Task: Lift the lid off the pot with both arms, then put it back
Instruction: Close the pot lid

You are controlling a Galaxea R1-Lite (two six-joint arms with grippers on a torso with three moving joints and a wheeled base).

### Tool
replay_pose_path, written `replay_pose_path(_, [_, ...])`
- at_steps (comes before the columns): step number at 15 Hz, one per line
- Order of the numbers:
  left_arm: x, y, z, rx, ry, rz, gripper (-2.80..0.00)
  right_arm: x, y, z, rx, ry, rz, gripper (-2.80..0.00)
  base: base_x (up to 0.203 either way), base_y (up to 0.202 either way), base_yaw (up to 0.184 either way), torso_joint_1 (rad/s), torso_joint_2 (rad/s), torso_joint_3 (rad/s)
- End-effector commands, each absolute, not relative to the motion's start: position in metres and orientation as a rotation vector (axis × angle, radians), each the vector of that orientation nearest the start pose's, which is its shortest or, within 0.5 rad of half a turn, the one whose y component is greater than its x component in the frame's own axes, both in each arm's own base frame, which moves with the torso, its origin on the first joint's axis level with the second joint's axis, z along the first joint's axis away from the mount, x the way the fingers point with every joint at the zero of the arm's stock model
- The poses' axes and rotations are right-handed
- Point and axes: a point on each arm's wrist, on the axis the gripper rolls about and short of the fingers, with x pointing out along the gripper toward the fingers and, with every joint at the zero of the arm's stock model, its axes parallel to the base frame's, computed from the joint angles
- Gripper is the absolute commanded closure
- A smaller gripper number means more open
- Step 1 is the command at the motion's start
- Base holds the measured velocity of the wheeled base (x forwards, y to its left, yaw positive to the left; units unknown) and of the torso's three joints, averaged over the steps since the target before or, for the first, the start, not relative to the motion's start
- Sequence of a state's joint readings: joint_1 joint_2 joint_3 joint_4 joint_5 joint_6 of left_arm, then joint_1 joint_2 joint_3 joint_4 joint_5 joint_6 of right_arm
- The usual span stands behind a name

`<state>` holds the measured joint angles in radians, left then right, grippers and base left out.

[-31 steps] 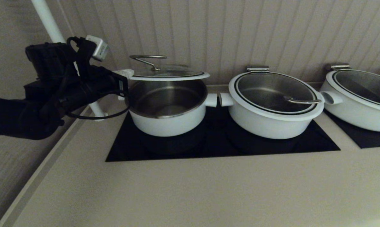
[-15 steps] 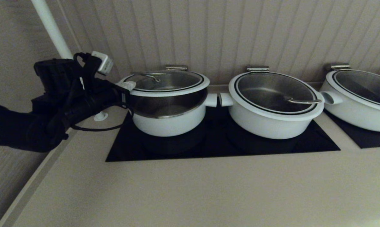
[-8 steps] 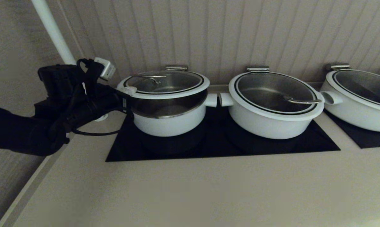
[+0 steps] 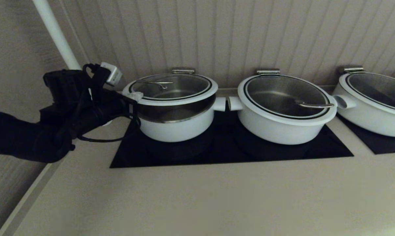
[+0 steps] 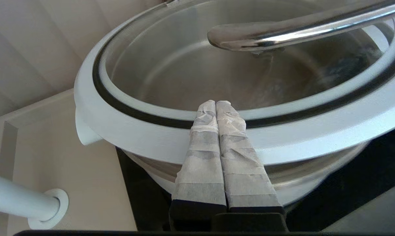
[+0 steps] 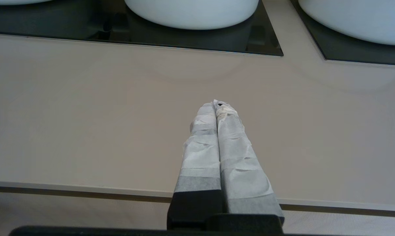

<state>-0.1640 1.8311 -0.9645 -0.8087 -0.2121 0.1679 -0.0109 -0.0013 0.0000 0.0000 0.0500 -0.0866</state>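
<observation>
lowering lid point(image 4: 173, 88), nearer pot point(image 4: 176, 123) than before

head view: dim, warm cast, left arm point(image 4: 36, 131) nearly black | wrist views: brighter, even light | glare: bright streak on the lid point(image 5: 217, 108) handle | shadows: soft beneath pots on tabletop point(image 6: 118, 114) | blur: none marked

**Beige counter, two black hobs, three pots**

Beige counter point(image 4: 197, 196) fills lower frame, front half bare. Black hob point(image 4: 231, 150) set in at centre: deep pot point(image 4: 176, 126) on its left, wider pot point(image 4: 284, 126) right. 2nd hob point(image 4: 385, 144) at right edge w/ 3rd pot point(image 4: 371, 114). White pole base point(image 4: 106, 122) stands on counter, centre left.
</observation>
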Motion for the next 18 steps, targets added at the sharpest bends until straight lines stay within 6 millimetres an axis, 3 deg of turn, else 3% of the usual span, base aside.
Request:
replay_pose_path(1, [0.348,-0.062,0.193,0.167,-0.003,-0.378,0.00,-0.023,0.001,0.075,-0.087,-0.002,0.040,0.00,0.000,0.000,0.000,0.000,0.00,0.000])
replay_pose_path(5, [0.345,-0.062,0.177,0.166,0.016,-0.379,0.00,-0.023,0.001,0.075,-0.087,-0.002,0.040,0.00,0.000,0.000,0.000,0.000,0.00,0.000])
replay_pose_path(18, [0.353,-0.063,0.155,0.168,0.048,-0.379,0.00,-0.023,0.001,0.075,-0.087,-0.002,0.040,0.00,0.000,0.000,0.000,0.000,0.00,0.000])
